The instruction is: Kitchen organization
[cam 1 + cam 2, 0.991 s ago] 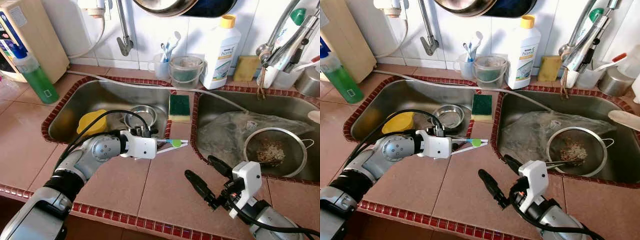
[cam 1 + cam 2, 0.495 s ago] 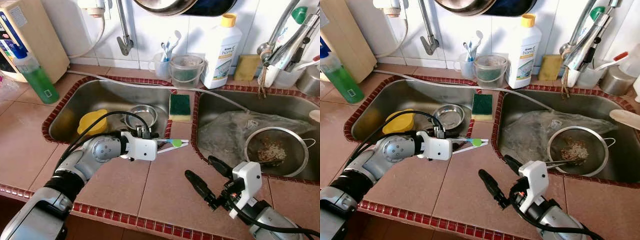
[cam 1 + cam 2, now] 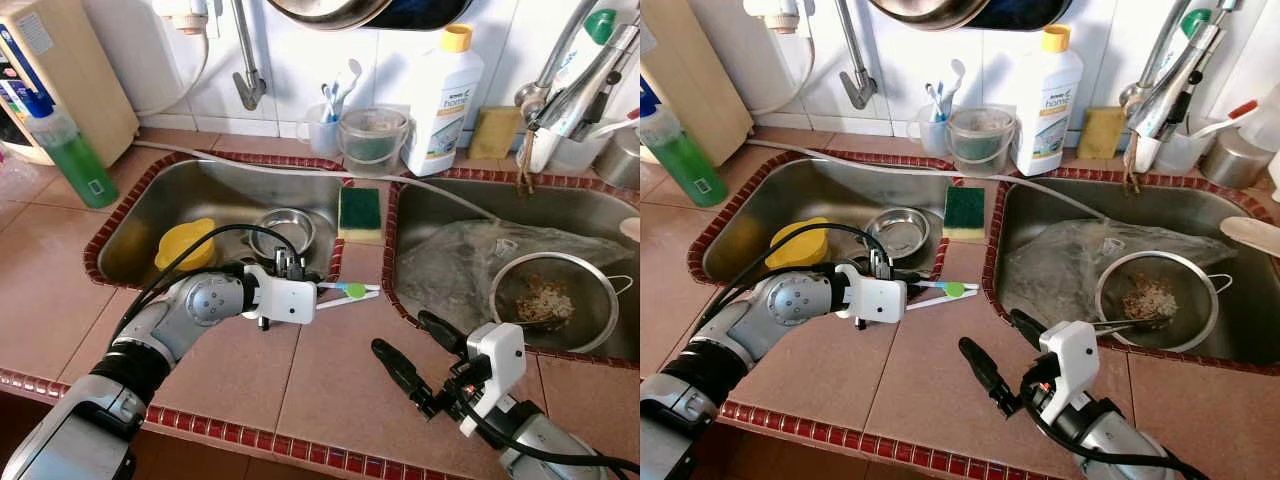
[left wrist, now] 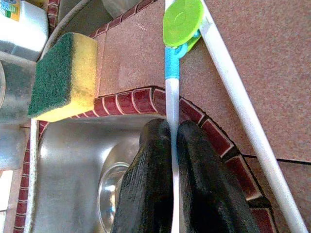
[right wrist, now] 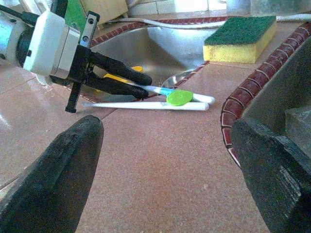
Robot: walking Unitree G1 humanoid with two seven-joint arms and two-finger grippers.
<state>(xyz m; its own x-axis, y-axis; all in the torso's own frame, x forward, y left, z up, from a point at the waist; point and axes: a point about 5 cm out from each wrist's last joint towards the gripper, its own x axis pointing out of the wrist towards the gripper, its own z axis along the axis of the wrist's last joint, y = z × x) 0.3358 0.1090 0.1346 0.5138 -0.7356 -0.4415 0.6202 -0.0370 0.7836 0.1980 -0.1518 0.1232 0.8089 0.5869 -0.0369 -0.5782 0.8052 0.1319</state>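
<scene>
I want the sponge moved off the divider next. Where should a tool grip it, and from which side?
Grip the sponge across its two long side faces, coming straight down from above. It lies flat, green side up, on the ledge between the sinks, so its sides are open. The open right tool is free; the left tool is shut on a chopstick.

We're looking at a home kitchen here: tiled counter (image 3: 300,370), double sink (image 3: 190,205), sponge (image 3: 359,213), dish soap bottle (image 3: 440,95).
</scene>
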